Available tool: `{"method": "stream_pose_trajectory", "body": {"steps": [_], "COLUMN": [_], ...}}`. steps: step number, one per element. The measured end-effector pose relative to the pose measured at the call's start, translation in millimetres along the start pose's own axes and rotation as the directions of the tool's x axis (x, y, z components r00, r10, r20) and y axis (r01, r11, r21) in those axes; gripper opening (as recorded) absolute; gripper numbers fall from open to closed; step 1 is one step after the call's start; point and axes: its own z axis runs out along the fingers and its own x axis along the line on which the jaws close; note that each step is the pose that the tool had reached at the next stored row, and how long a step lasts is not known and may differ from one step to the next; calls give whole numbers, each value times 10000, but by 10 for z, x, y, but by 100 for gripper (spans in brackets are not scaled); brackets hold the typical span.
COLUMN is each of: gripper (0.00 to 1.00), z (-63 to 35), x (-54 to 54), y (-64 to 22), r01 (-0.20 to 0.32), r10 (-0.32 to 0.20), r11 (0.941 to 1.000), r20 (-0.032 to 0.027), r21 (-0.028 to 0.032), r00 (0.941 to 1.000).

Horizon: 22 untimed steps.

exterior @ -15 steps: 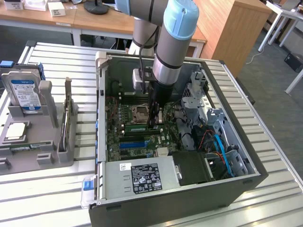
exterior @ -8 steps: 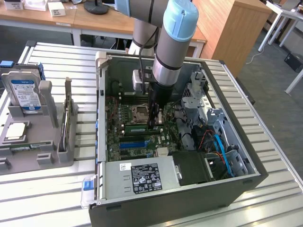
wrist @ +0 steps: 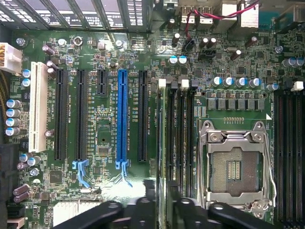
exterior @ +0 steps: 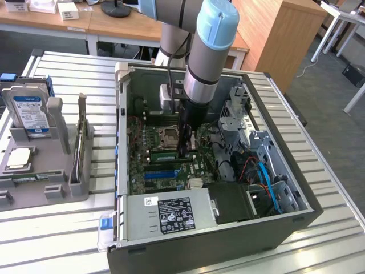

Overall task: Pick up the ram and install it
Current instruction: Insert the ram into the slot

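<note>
RAM stick (wrist: 164,138) is sitting upright on the motherboard (wrist: 105,119), near the CPU socket (wrist: 236,167). Gripper (wrist: 164,211) is straddling it; clamping or released cannot be told.

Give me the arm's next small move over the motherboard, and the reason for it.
Probably a short, straight lift of the hand. The ram already stands edge-up in a memory slot beside the empty processor socket, directly under the hand, so it looks placed. Going straight up should avoid knocking it sideways. Whether it is fully latched cannot be told.
</note>
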Motion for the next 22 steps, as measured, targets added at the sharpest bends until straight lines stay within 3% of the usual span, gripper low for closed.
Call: {"method": "stream_pose_trajectory", "body": {"steps": [3,10,22], "gripper": [37,37,37], "z": [0,-8,-242], "x": [0,0,-8], "y": [0,0,9], "r01": [1,0,1], "r10": [-1,0,-1], "r11": [10000,10000,10000], "r20": [0,-1,1], "r21": [0,0,0], "r00": [10000,10000,10000]}}
